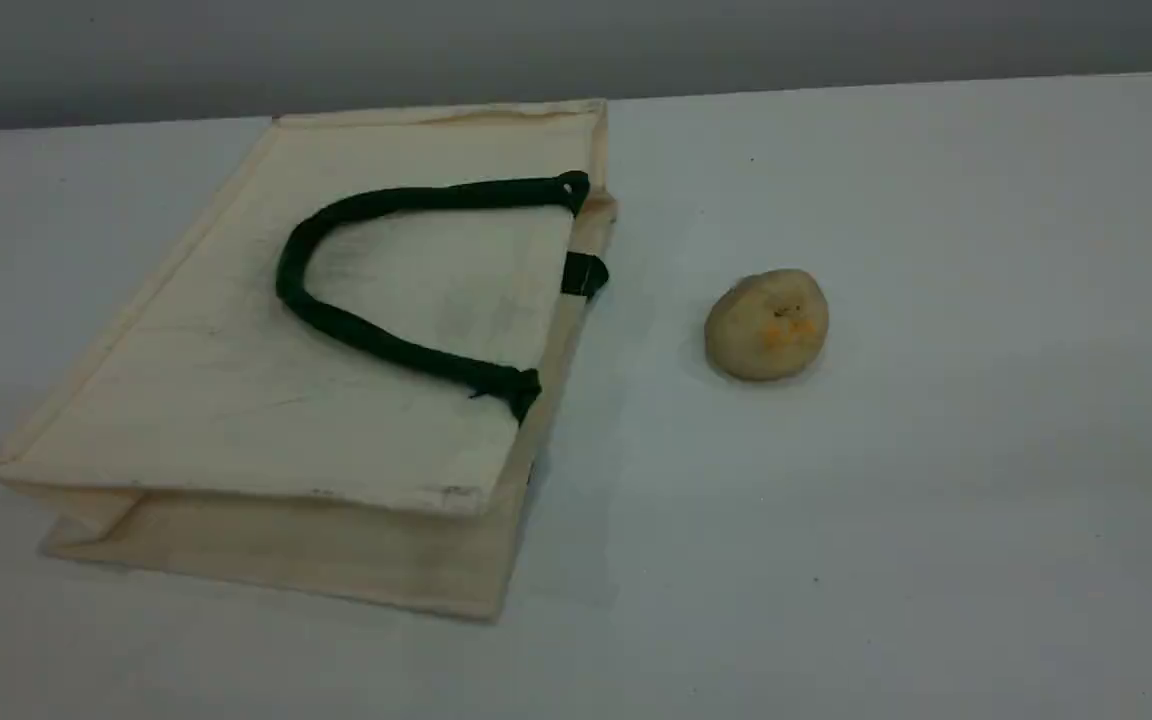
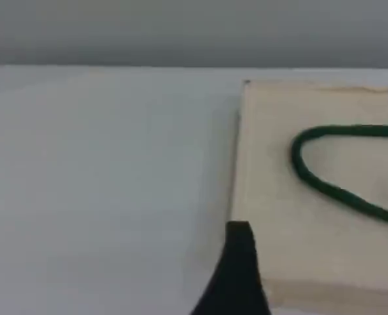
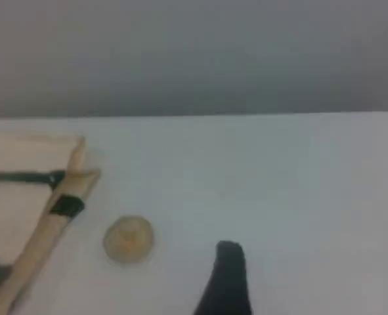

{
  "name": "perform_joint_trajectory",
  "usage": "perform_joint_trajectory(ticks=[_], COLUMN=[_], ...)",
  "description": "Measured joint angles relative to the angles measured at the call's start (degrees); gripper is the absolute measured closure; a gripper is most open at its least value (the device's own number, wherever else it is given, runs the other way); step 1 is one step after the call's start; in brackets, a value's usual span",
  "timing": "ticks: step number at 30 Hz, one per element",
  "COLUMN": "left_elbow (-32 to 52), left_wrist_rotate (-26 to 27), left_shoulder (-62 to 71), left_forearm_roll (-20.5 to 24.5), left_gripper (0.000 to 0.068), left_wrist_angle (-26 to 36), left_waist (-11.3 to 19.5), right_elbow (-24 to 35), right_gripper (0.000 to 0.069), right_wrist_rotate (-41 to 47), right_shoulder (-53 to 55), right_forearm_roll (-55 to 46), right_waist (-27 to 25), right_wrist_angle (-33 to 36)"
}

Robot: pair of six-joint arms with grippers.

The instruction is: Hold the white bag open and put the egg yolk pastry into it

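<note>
- White bag (image 1: 236, 400) flat on its side across the left half of the desk (image 1: 936, 500), far corner close to the desk's far edge.
- Mouth of the bag turned right, toward the middle of the desk; folded gusset showing along the near side.
- One dark green handle (image 1: 436, 196) looped flat on the upper panel, both ends fixed at the mouth edge; a small green tab (image 1: 584, 274) on that edge between the two ends.
- Egg yolk pastry (image 1: 766, 325) on bare desk right of centre, near the bag's mouth but clearly apart from it, orange patch facing up and toward the near edge.
- Left hand (image 2: 238, 262) empty, jaws spread wide; only one dark fingertip in the left wrist view, overlapping the bag's (image 2: 299, 230) left border. Cannot tell whether touching the fabric or above it.
- Right hand (image 3: 228, 275) likewise spread wide and gripping nothing; single dark fingertip over bare desk in the right wrist view, to the right of the pastry (image 3: 128, 240) and apart from it.
- In that same view, the bag's (image 3: 16, 210) mouth edge just left of the pastry, not touching it.
</note>
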Motion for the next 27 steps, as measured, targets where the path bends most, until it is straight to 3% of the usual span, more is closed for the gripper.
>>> perform_joint_trajectory(ticks=[6, 11, 19, 27], left_elbow=[-5.0, -9.6, -14.2, -18.4], left_wrist_rotate=[-0.2, -0.2, -0.2, -0.2], left_shoulder=[14.9, 28.2, 47.3, 64.9], left_forearm_roll=[0.2, 0.2, -0.5, -1.4], left_gripper=[0.0124, 0.0124, 0.0124, 0.0124], left_wrist_angle=[-3.3, -3.3, -12.1, -15.8], left_waist=[0.0, 0.0, 0.0, 0.0], right_elbow=[-5.7, -8.6, -9.4, -9.4], right_gripper=[0.0114, 0.0114, 0.0114, 0.0114], right_wrist_rotate=[0.0, 0.4, 0.0, -0.6], right_shoulder=[12.2, 22.2, 33.6, 42.7], right_forearm_roll=[0.5, 3.9, 6.0, 5.9], right_waist=[0.0, 0.0, 0.0, 0.0], right_wrist_angle=[-6.8, -8.1, -15.7, -18.5])
